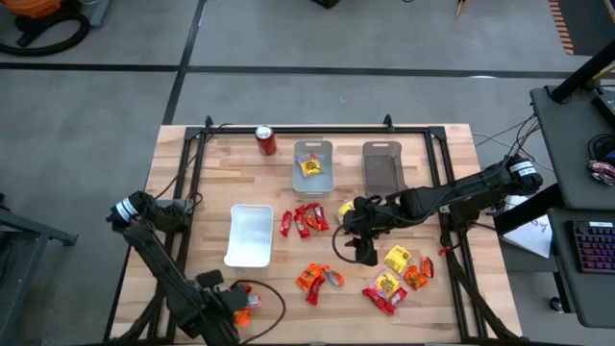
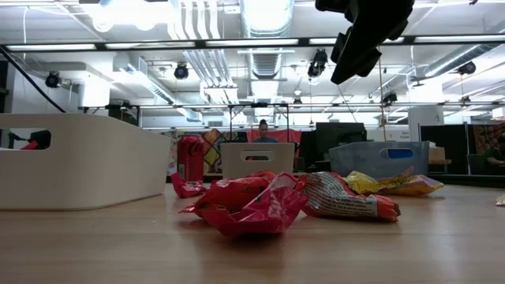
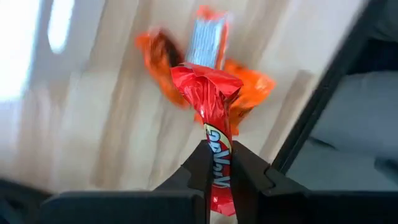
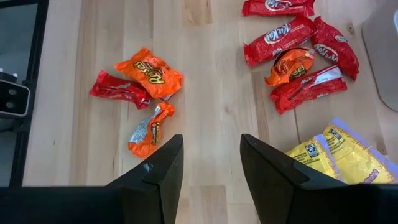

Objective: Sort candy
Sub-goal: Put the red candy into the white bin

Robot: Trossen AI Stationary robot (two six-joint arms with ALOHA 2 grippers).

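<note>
Jaws of the left gripper (image 3: 217,171) are clenched on a red candy packet (image 3: 214,124) at the table's near-left corner, over an orange packet (image 3: 249,93) lying there. Rightward, the white tray (image 1: 250,235) looks empty, so that packet is not yet delivered. Next, the clear tray (image 1: 313,165) holds one yellow candy (image 1: 309,167), the only piece sorted so far; the grey tray (image 1: 381,165) beside it is bare. Most of the job is left: red packets (image 1: 304,221) at centre, an orange-and-red cluster (image 1: 315,279), and mixed yellow packets (image 1: 397,258) at right. Above them, the right gripper (image 4: 211,165) hovers, jaws released and empty.
</note>
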